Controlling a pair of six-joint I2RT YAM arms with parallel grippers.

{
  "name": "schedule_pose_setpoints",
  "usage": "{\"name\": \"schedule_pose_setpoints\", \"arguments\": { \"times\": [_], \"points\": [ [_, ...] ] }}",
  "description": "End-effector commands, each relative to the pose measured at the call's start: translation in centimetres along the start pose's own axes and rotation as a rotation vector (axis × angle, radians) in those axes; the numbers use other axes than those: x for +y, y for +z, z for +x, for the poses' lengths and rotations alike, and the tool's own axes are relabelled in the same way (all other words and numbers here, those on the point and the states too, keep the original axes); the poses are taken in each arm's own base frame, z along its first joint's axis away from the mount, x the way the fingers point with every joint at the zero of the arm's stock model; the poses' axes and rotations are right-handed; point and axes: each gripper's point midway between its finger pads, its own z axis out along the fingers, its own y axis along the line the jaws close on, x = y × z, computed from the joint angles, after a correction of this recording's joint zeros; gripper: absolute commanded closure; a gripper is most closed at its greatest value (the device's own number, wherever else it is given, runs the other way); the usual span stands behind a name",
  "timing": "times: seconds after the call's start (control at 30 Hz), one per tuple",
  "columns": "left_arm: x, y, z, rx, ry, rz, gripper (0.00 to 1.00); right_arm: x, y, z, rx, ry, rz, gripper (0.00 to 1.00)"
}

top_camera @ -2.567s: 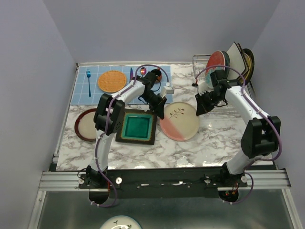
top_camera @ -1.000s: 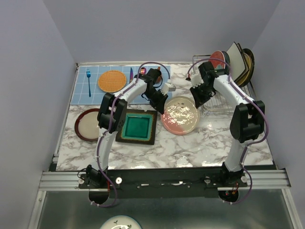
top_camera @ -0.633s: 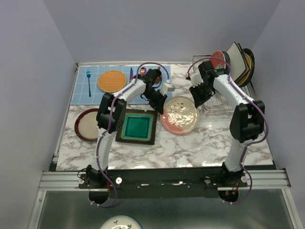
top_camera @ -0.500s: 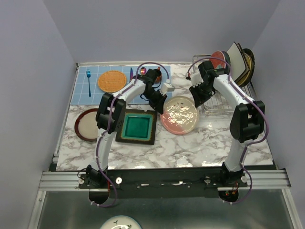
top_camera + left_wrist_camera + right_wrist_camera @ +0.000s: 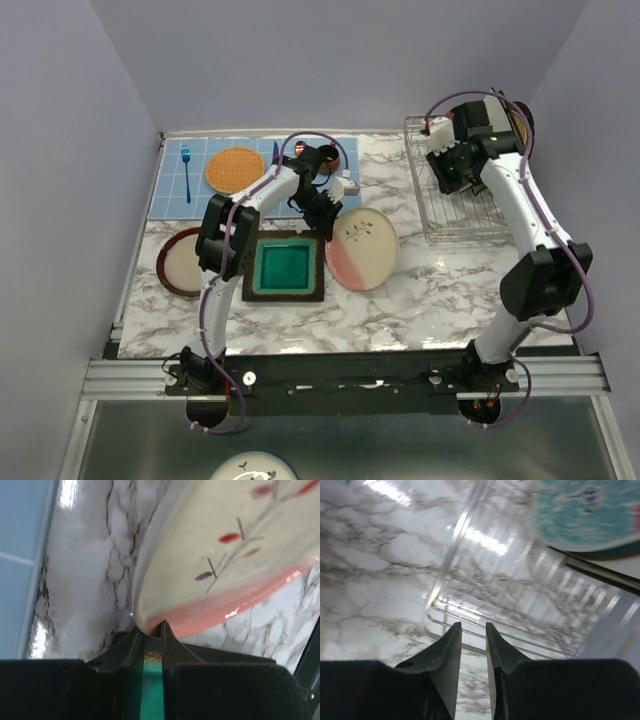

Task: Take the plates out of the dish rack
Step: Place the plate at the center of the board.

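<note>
My left gripper [image 5: 335, 204] is shut on the rim of a round cream-and-pink plate [image 5: 360, 250] with a sprig pattern. That plate lies tilted on the marble beside a square teal plate [image 5: 287, 265]. In the left wrist view the gripper [image 5: 150, 626] pinches the plate's [image 5: 225, 545] near edge. A red-rimmed plate [image 5: 180, 262] lies at the left. My right gripper [image 5: 443, 172] hangs over the dish rack [image 5: 455, 215], open and empty. In the right wrist view the gripper [image 5: 473, 625] is above the rack wires [image 5: 470, 607], and a teal plate [image 5: 585, 510] stands in the rack.
A blue placemat [image 5: 200, 195] at the back left carries an orange woven mat [image 5: 235, 170] and a blue fork [image 5: 186, 170]. A dark plate edge [image 5: 523, 118] shows behind the right arm. Walls close in on both sides.
The right gripper has left the cream-and-pink plate's right edge and swung up and back over the rack. The left gripper has brought the plate down and slightly left, next to the teal plate.
</note>
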Motion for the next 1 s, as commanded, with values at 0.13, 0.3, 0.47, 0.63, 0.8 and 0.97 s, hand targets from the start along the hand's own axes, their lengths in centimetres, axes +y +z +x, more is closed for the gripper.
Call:
{"name": "schedule_pose_setpoints", "arguments": {
  "times": [0.13, 0.3, 0.47, 0.63, 0.8, 0.97],
  "points": [
    [2.9, -0.7, 7.3, 0.257, 0.03, -0.101, 1.0, -4.3, -5.2, -0.9, -0.085, -0.006, 0.201, 0.67],
    [3.1, -0.7, 7.2, 0.272, 0.025, -0.112, 1.0, -3.9, -5.3, -0.9, -0.091, -0.008, 0.19, 0.67],
    [3.3, -0.6, 6.3, 0.256, 0.025, -0.12, 1.0, -3.7, -5.1, -0.8, -0.086, -0.012, 0.174, 0.68],
    [2.9, -0.3, 5.4, 0.246, 0.031, -0.115, 1.0, -3.4, -5.1, -0.9, -0.094, -0.016, 0.162, 0.68],
    [2.3, 1.2, 3.5, 0.222, 0.039, -0.09, 1.0, -2.9, -5.3, -1.2, -0.116, -0.019, 0.132, 0.69],
    [1.9, 2.4, 1.2, 0.172, 0.042, -0.074, 1.0, -2.0, -5.0, -0.9, -0.145, -0.027, 0.109, 0.69]
  ]
}}
